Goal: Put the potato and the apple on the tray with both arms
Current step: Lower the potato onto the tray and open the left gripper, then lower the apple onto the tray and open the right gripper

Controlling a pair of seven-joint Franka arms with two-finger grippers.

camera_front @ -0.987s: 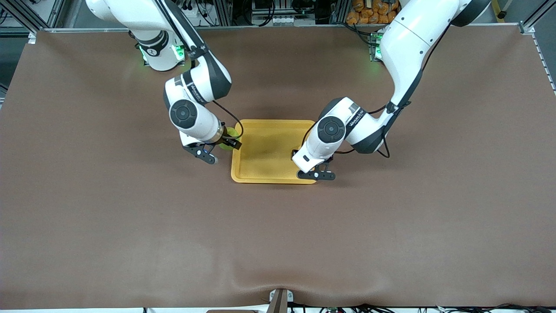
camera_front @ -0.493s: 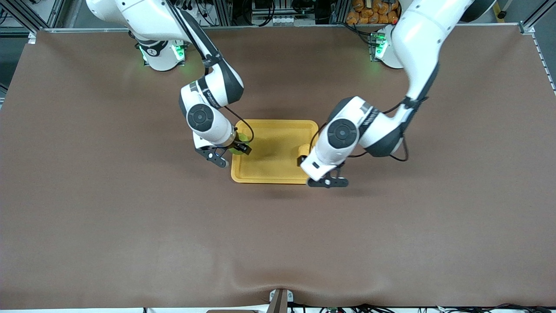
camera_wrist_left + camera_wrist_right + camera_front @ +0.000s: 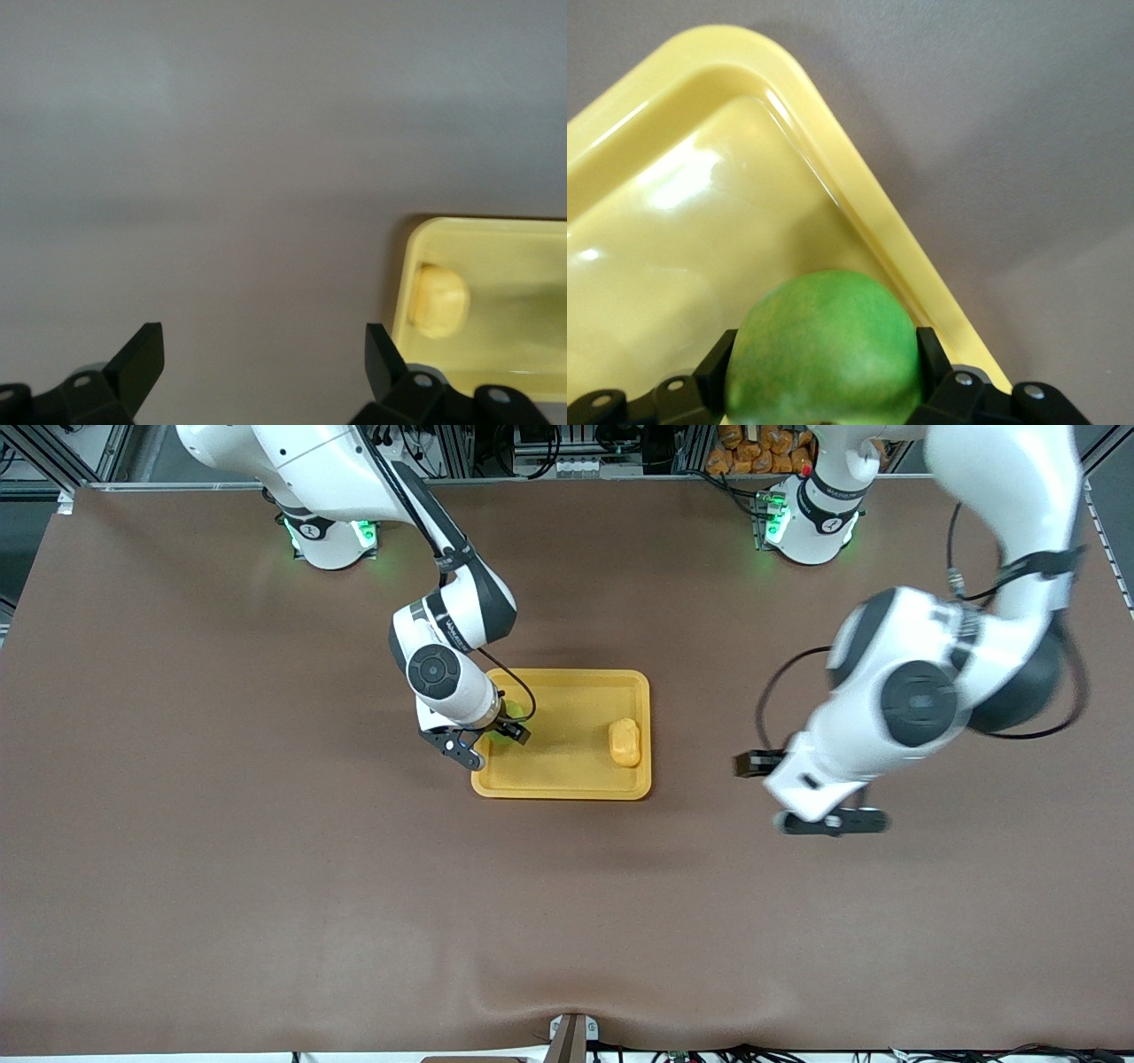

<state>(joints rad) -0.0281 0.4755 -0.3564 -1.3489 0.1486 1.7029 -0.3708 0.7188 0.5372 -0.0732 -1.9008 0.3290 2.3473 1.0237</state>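
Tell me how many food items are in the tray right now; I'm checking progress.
1: the potato lies in the tray at the left arm's end. The apple is over the tray's other end, held in the shut right gripper, not set down.

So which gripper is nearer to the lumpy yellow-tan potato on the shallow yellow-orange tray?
Right. The left gripper hangs open over bare table off the tray's end where the potato lies; the right gripper holds the green apple over the tray's other end.
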